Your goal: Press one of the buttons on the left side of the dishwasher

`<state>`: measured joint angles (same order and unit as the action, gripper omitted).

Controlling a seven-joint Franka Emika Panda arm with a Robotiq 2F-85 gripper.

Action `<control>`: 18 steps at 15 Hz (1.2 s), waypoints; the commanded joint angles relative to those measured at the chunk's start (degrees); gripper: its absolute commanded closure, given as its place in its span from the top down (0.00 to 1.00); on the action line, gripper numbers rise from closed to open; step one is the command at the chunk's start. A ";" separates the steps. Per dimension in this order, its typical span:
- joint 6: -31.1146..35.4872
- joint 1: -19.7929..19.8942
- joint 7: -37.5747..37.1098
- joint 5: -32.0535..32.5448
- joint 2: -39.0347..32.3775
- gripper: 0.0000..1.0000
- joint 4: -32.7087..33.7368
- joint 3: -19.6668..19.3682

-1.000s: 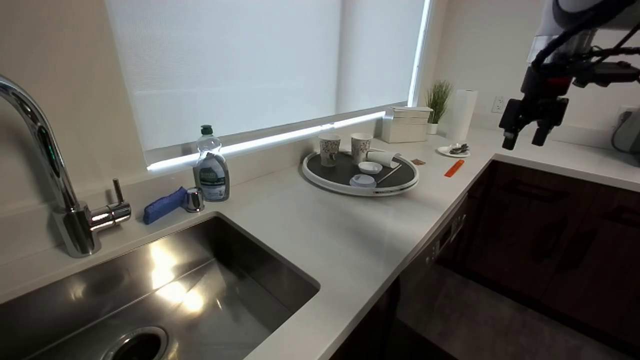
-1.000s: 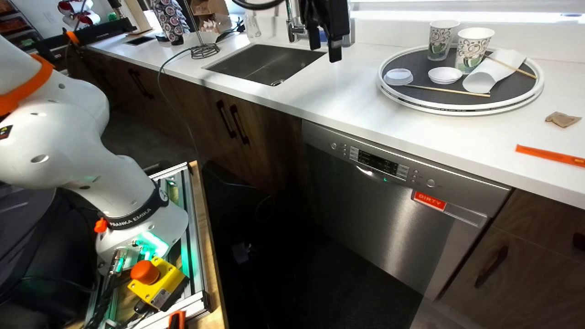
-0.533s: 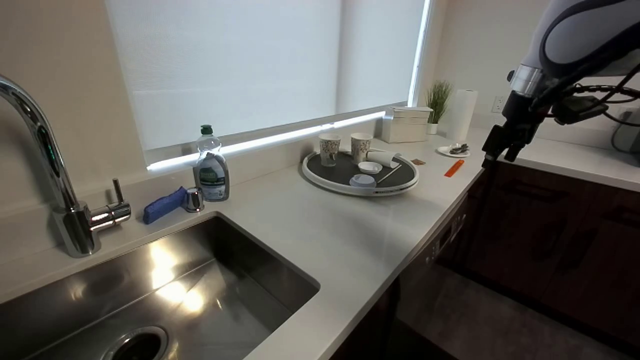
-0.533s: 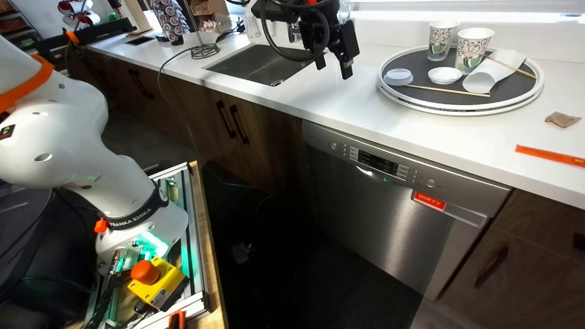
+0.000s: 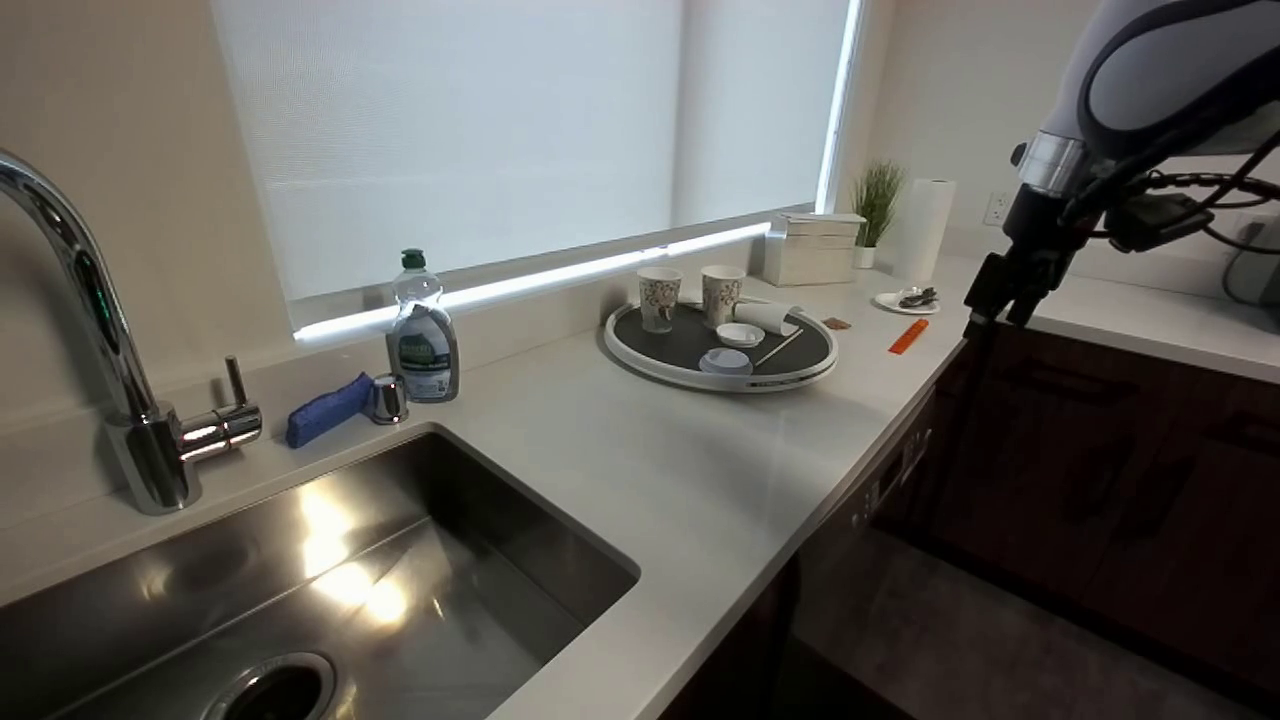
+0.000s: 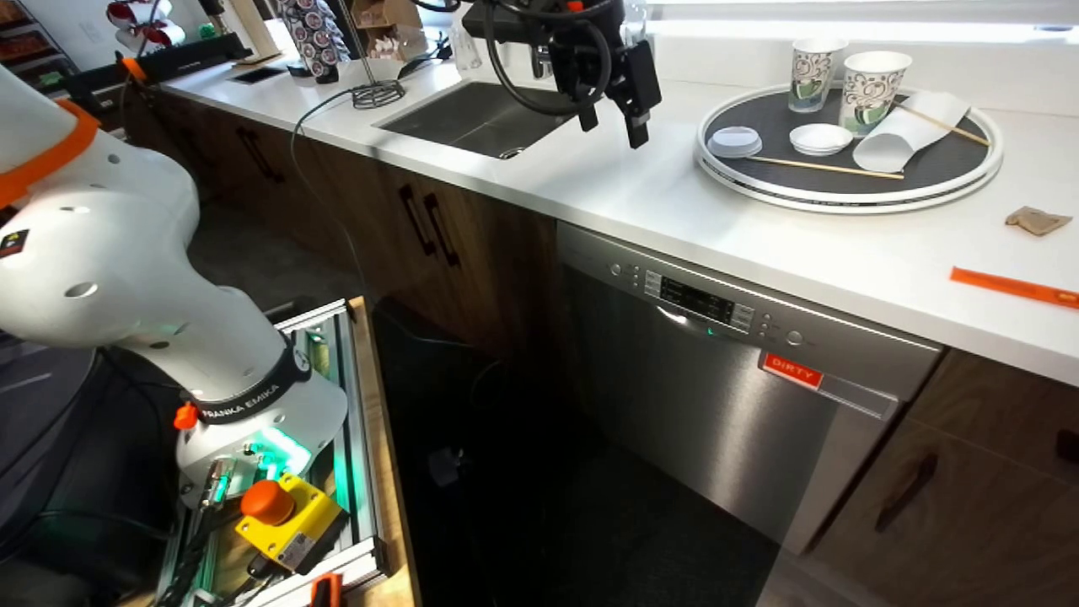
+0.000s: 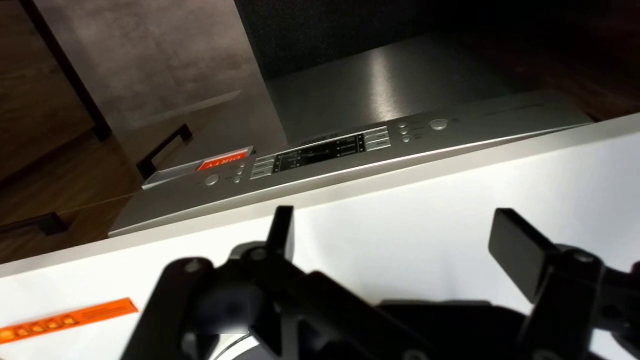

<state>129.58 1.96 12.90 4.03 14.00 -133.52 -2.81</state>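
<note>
The dishwasher (image 6: pixel 691 405) is a stainless steel front under the white counter. Its control panel also shows in the wrist view (image 7: pixel 325 165), where the picture stands upside down. On its left side are a round button (image 6: pixel 615 270), small buttons (image 6: pixel 636 275) and rectangular buttons (image 6: pixel 652 284). In the wrist view the same round button (image 7: pixel 438 124) lies right of the dark display (image 7: pixel 320 152). My gripper (image 6: pixel 614 126) is open and empty above the counter, apart from the panel and higher than it. It also shows in an exterior view (image 5: pixel 998 318) and the wrist view (image 7: pixel 392 222).
The counter (image 6: pixel 674 194) overhangs the panel with its front edge. A round tray (image 6: pixel 843 198) with cups (image 6: pixel 868 84) and lids stands on it. An orange ruler-like strip (image 6: pixel 1011 287) lies nearby. A sink (image 6: pixel 489 118) is further along. A "DIRTY" sign (image 6: pixel 792 371) sits on the dishwasher.
Over the first half second my gripper moved down and tilted, and the arm and its cables came further into view. Since then it has barely moved. It stays open.
</note>
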 commanded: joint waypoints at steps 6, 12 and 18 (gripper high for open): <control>13.76 -2.68 10.77 -0.96 -2.23 1.00 -8.13 -0.90; 27.32 -5.53 24.02 -6.06 -6.78 1.00 -13.36 -2.23; 29.24 -6.24 34.55 -19.12 -9.07 1.00 -13.75 -1.35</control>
<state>158.99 -4.89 47.86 -15.40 4.82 -147.30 -4.79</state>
